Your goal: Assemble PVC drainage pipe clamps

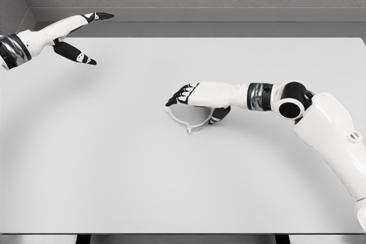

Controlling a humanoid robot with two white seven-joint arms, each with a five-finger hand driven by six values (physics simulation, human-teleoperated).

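So the right hand (191, 98) is reaching in from the right side, arm stretched out low over the white table (114, 170), palm down, sitting right on top of the white pipe clamp (189, 121). The clamp is a thin curved ring piece lying flat on the table, and most of its arc pokes out just below and in front of the hand, with a little pointed tab at its bottom edge. The dark fingertips (177, 98) are curled downward at the far end of the clamp and the thumb (219, 115) comes down on the wrist side of it, so the hand looks closed around the ring with the clamp between fingers and thumb, though I can't tell how firm the hold really is. The left hand (80, 35) is way off from all that, up toward the far corner of the table, hovering with its fingers spread out straight, thumb angled down, nothing in it.
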